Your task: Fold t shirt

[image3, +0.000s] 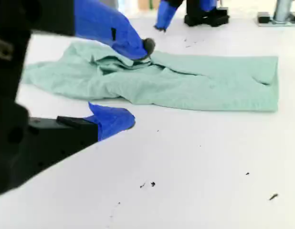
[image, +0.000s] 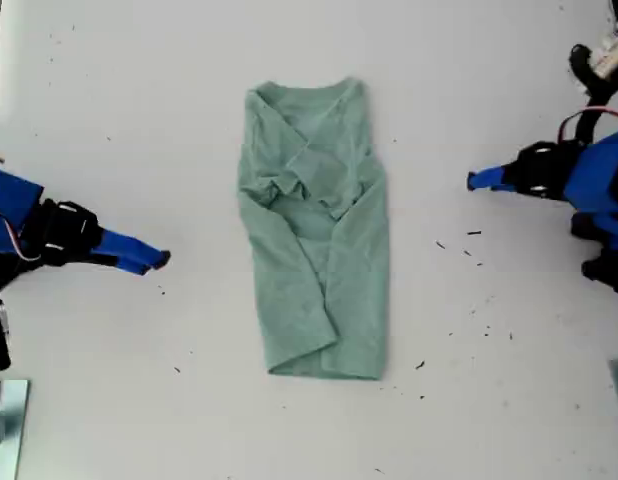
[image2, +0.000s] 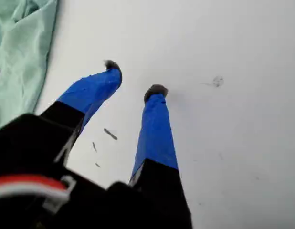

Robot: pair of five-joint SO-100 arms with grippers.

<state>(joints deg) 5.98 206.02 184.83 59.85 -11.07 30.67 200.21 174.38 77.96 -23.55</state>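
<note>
Sage-green t shirt (image: 314, 235) lies mid-table (image: 509, 420), sides folded inward; soft, light, limp cloth; you should pinch the hem corners; first gripper (image2: 134, 80) and second gripper (image3: 133, 86) gape, gripping nothing.

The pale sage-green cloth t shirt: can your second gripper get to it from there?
Probably yes. My second gripper is open beside the pale sage-green cloth t shirt, and only bare white table lies between them; nothing blocks it.
</note>
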